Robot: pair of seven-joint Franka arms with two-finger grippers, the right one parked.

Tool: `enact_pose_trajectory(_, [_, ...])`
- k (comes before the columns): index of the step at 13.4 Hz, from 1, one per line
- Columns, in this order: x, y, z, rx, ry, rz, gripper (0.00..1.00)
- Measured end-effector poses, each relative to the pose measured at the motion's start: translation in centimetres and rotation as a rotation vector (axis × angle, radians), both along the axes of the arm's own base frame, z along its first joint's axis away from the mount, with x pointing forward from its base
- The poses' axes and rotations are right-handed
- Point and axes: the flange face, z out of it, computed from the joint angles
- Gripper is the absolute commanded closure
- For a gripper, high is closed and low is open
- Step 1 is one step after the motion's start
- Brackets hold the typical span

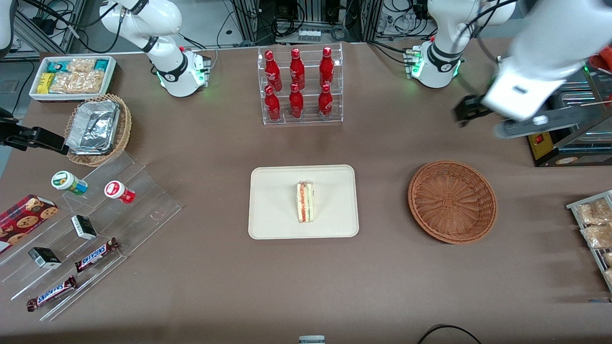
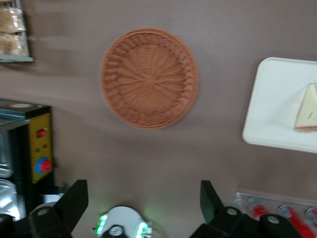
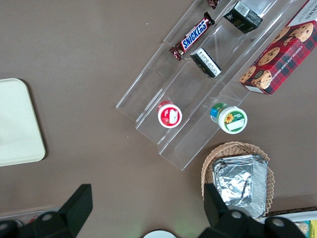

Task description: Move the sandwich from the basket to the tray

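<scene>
The small triangular sandwich [image 1: 305,201] of pale bread, its cut edge showing red and green filling, lies on the flat cream-coloured rectangular tray [image 1: 272,210] with rounded corners, roughly at the tray's middle and clear of the low rim. In the left wrist view only a corner of the tray [image 2: 275,106] and a slice of the sandwich [image 2: 308,108] appear.

The round, shallow, reddish-brown woven wicker basket [image 1: 452,201] sits beside the tray, toward the working arm's end of the table, with bare brown tabletop [image 1: 382,267] between the two. Nothing lies in the basket; the wrist camera looks down on its woven bottom [image 2: 149,78].

The left arm's gripper [image 1: 464,111] hangs high above the table, farther from the front camera than the basket and well apart from the tray, close to a black and yellow appliance [image 1: 569,138] at the working arm's end. Its two dark fingers [image 2: 74,201] stand spread wide apart with nothing between them, released.

Farther from the front camera than the tray stands a clear acrylic rack [image 1: 302,86] holding six red bottles [image 1: 297,101] in two rows. A wire shelf with packets of snacks [image 1: 593,224] lies at the table edge, near the basket.
</scene>
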Motion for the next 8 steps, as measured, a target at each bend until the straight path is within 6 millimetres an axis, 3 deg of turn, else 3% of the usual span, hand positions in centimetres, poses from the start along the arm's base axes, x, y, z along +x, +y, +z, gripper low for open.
enact_pose_trajectory(4, [-1.8,10.3,1.5,-0.081,0.014,-0.104,0.0])
enact_pose_trajectory(6, [-2.0,13.0,1.4,-0.093,0.021,-0.126,0.0])
enact_pose_trajectory(8, [-1.9,13.7,1.0,-0.096,0.029,-0.124,0.0])
